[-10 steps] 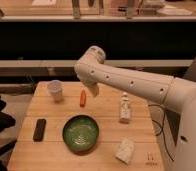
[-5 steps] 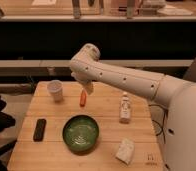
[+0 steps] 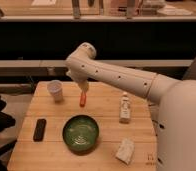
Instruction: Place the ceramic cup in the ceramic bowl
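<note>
Dark shelving runs behind a pale wooden table (image 3: 51, 152). On the table's far-left part the ceramic cup (image 3: 55, 90) stands upright, mouth up, touched by nothing. The ceramic bowl (image 3: 67, 135) sits nearer the camera at mid-table, with nothing in it, well apart from the cup.

The robot's white arm (image 3: 121, 80) reaches in from the picture's right and bends down over the far edge. Its gripper (image 3: 84, 86) hangs high above a small orange object (image 3: 82, 99) and is largely hidden by the wrist. Its jaws are spread, with nothing between them. The cup is off to the picture's left of the gripper and well lower, with bare wood between them.

A white bottle (image 3: 124, 107), a black slab (image 3: 39, 129) and a crumpled white scrap (image 3: 124, 150) also lie on the table.
</note>
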Controlling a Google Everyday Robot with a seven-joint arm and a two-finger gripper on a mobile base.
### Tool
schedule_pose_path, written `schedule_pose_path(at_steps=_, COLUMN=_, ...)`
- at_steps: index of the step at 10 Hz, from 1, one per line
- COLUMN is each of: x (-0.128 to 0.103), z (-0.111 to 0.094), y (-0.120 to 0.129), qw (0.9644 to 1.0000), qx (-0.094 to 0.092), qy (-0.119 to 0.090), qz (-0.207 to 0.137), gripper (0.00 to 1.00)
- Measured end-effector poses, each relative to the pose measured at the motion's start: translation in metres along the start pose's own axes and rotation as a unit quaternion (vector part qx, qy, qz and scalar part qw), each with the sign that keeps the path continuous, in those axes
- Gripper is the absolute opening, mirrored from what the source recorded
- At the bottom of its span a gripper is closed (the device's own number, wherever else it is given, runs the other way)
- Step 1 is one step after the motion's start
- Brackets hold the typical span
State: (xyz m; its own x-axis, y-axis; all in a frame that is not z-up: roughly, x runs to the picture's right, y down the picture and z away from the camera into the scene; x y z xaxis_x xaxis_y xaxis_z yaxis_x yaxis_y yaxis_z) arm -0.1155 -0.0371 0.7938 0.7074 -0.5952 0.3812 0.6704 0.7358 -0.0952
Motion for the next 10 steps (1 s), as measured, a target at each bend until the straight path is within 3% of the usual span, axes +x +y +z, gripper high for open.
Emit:
schedule_pose_path(at_steps=5, x=-0.013, z=0.014, y=-0.016, qw=0.9995, qx=-0.004, qy=-0.027, qz=-0.016, gripper=0.8)
schedule_pose_path(at_steps=10, x=-0.022, z=0.028, y=-0.024, qw=0.9988, qx=-0.011, qy=-0.037, qz=-0.031, gripper=0.8)
